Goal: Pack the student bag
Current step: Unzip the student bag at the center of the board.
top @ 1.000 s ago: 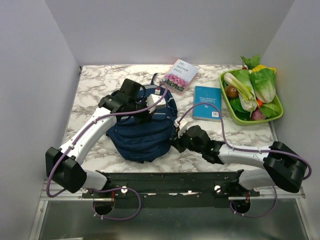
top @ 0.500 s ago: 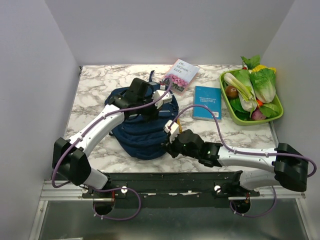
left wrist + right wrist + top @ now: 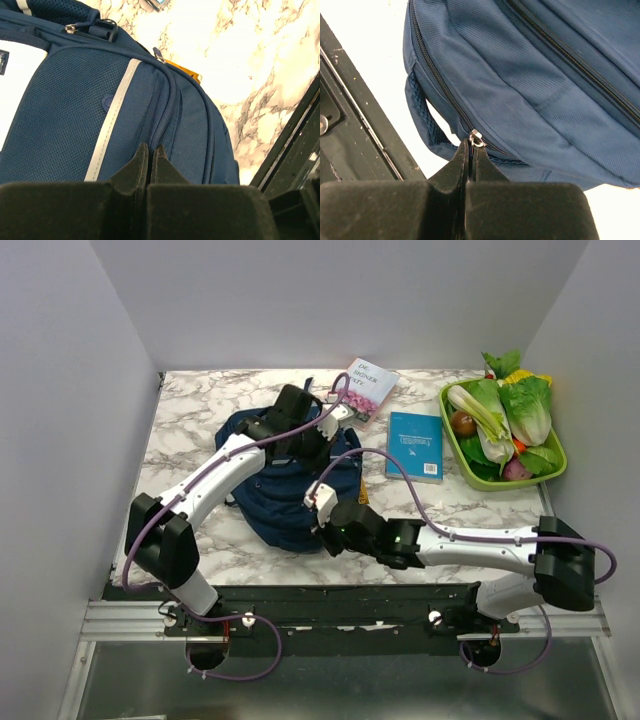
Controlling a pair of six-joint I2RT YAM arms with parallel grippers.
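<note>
The student bag (image 3: 268,490), navy blue with a pale stripe, lies on the marble table between my two arms. My left gripper (image 3: 314,446) reaches over its far right side. In the left wrist view its jaws (image 3: 150,148) are shut, pinching a ridge of bag (image 3: 65,110) fabric beside a zipper seam. My right gripper (image 3: 322,528) is at the bag's near right edge. In the right wrist view it (image 3: 471,146) is shut on a small metal zipper pull (image 3: 476,138) on the bag (image 3: 535,65).
A pink-covered book (image 3: 361,390) and a teal book (image 3: 414,445) lie behind and right of the bag. A green tray (image 3: 552,472) of vegetables stands far right. Something orange (image 3: 186,71) peeks out from under the bag. The black rail (image 3: 330,600) lines the near edge.
My left arm has swung right and farther back over the bag. My right gripper has travelled left along the bag's near edge, keeping the zipper pull. The bag has shifted back a little.
</note>
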